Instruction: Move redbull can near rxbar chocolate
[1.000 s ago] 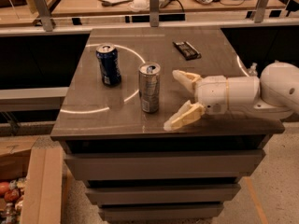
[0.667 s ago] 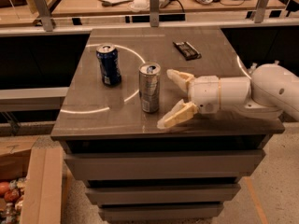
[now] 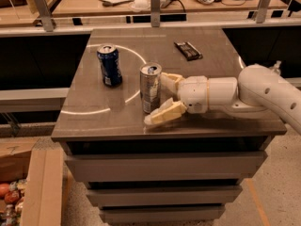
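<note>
Reaches in from the right with the claw (image 3: 156, 100) spread apart, straddling the upright redbull can (image 3: 150, 86) at mid-desk (image 3: 94, 109) without clamping it. Shows the rxbar chocolate (image 3: 188, 51) lying flat, at the back just right of centre, well apart from that can.

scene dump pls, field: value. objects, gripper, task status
surface: grey cabinet top
redbull can: upright, front centre of the top
rxbar chocolate: lying flat, back of the top just right of centre, well apart from the redbull can
blue can: upright, left of and behind the redbull can
gripper: open, reaching in from the right, straddling the redbull can; contact cannot be told
task status: redbull can not yet near rxbar chocolate
</note>
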You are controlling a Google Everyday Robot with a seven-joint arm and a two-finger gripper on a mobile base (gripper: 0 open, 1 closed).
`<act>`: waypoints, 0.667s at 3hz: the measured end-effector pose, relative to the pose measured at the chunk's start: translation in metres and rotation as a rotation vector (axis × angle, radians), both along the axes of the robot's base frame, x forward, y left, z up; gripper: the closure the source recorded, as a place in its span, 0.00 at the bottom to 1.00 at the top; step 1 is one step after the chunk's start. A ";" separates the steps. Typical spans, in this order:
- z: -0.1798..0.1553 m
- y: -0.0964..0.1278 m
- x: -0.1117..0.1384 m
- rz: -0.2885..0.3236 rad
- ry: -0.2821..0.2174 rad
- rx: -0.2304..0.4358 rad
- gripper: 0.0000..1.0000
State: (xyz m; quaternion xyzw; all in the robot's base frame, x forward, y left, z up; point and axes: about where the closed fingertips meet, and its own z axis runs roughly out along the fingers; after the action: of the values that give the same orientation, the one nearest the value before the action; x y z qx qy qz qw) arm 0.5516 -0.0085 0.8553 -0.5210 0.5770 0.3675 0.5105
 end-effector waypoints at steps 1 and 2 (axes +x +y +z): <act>-0.002 0.010 0.004 0.017 0.009 -0.006 0.45; -0.001 0.009 0.006 0.011 0.011 -0.013 0.69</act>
State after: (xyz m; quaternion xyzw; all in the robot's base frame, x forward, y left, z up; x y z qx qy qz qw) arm 0.5580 0.0009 0.8543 -0.5255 0.5791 0.3694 0.5021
